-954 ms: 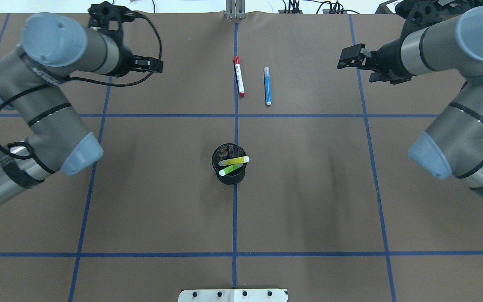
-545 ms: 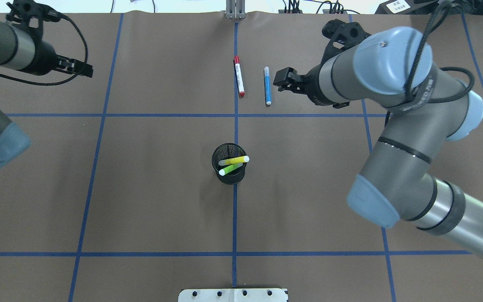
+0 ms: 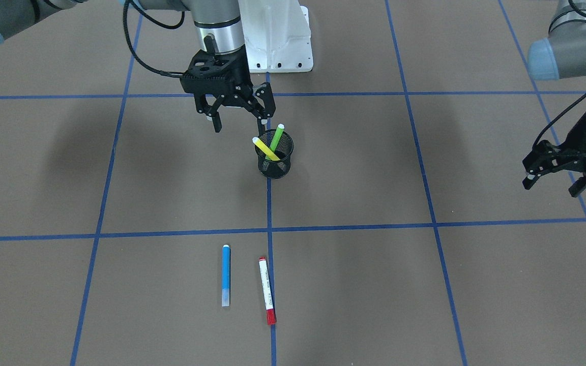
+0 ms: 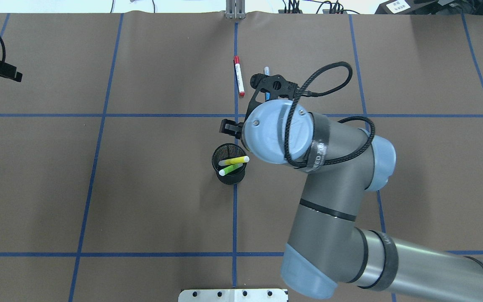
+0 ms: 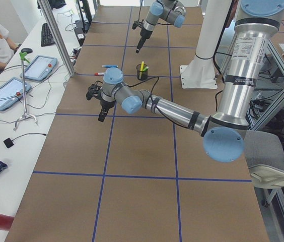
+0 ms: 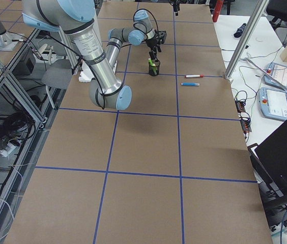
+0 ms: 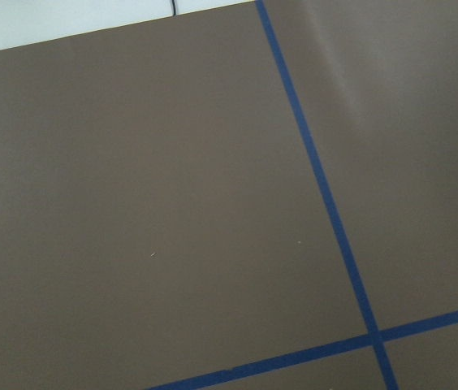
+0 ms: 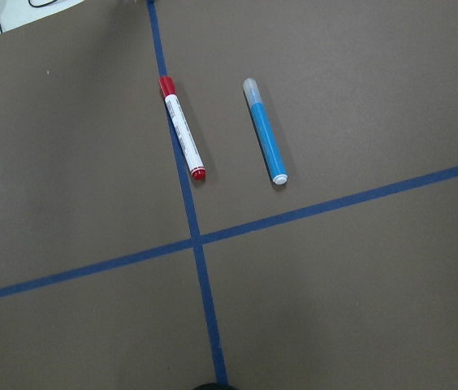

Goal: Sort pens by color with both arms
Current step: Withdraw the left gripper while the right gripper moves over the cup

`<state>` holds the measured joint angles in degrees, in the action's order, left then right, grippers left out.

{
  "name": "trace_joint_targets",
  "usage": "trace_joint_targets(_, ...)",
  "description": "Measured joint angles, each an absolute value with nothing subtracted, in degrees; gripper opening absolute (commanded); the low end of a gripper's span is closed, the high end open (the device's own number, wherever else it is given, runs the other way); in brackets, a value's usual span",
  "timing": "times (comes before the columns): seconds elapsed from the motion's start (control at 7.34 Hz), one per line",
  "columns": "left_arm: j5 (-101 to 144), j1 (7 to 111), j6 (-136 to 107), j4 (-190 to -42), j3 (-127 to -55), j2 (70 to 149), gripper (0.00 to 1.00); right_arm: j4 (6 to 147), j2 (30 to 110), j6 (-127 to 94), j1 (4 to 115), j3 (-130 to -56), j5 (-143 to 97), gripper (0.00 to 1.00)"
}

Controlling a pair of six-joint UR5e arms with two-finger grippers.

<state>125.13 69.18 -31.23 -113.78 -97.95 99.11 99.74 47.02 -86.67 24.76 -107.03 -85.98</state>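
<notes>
Overhead, the right arm hides most of the blue pen (image 3: pixel 226 274). The right gripper (image 3: pixel 239 123), fingers spread, hangs just beside the black mesh cup (image 3: pixel 275 163), which holds the yellow pen (image 3: pixel 265 148) and the light green pen (image 3: pixel 276 136). The red-ended pen (image 3: pixel 266 291) lies well beyond it. The left gripper (image 3: pixel 550 188) is spread and far off.

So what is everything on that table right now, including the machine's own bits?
black mesh cup: one, black, mid-table on a tape line.
yellow marker: one, yellow, tilted in the cup.
light green marker: one, green, tilted in the same cup.
blue marker: one, blue, lying flat, away from the cup.
white marker with red ends: one, lying flat beside the blue marker, not touching it.
brown table: one, gridded with blue tape.
white pedestal base: one, at the robot's edge.
right claw: one, black, open, empty, close by the cup's top.
left claw: one, black, open, empty, off to the side.
</notes>
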Motion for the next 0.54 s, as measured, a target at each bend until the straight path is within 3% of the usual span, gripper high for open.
trace_joint_targets(0.14, 126.22, 70.0, -31.22, -113.7, -96.89, 98.64, 1.0, 101.66, 43.93, -86.73, 23.5, -103.85, -84.79, 0.96)
trace_joint_targets(0.41, 126.82, 70.64, -31.73, -113.66, -96.15, 98.31, 1.0, 104.55, 36.77, -86.53, 22.01, -95.44, -83.5, 0.8)
trace_joint_targets(0.54, 126.88, 70.8, -31.88, -113.7, -96.14, 98.29, 1.0, 105.26, 34.99, -86.18, 21.48, -92.53, -83.31, 0.79)
